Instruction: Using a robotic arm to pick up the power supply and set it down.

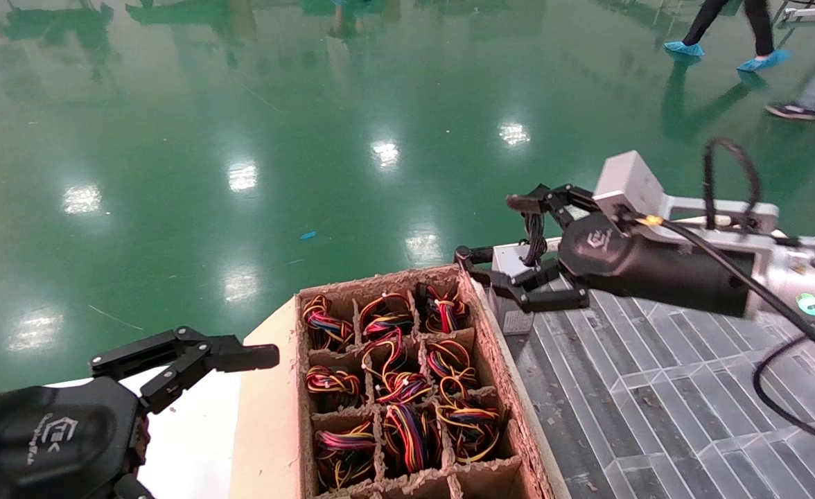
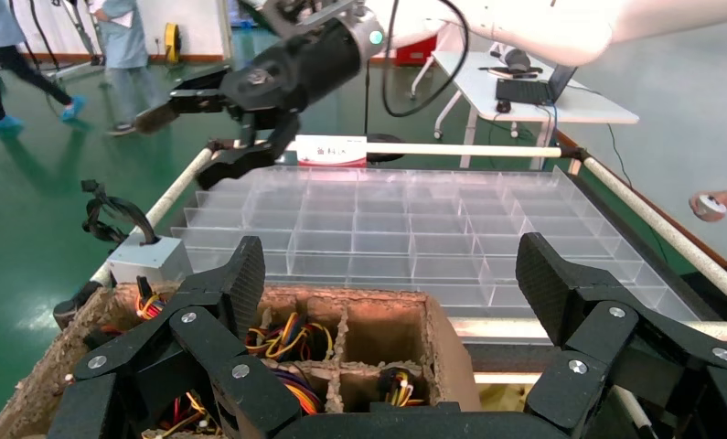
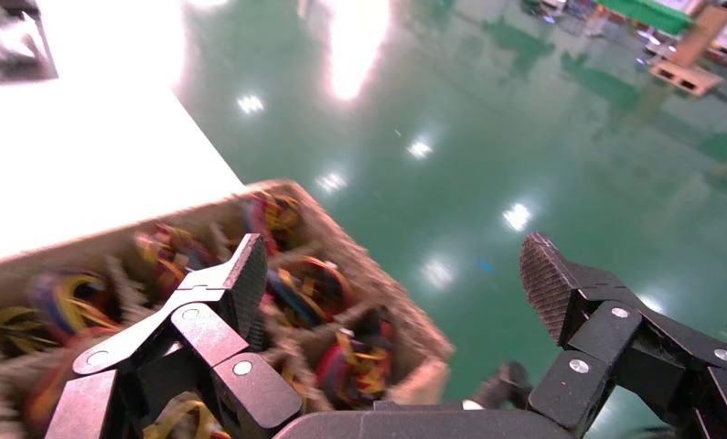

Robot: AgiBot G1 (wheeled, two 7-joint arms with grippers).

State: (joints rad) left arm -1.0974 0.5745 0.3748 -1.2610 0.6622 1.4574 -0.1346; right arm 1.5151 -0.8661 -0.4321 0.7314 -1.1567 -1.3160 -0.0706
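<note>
Beside the far right corner of the cardboard divider box (image 1: 497,360), power supply (image 1: 513,267) sits on the clear compartment tray (image 1: 657,388), cable bundle (image 1: 535,239) sticking up. Right gripper (image 1: 494,239) hangs over it, fingers spread wide, one finger above the bundle and one low beside the casing; contact can't be judged. Box cells hold coiled red/yellow/blue wires (image 1: 407,388). Left gripper (image 2: 391,288) parked at the box's near left side, fingers open, holding nothing.

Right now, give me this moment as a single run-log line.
right gripper: open, above power supply, not gripping | power supply: on clear divided tray, beside wire box | left gripper: open, parked near wire box
</note>
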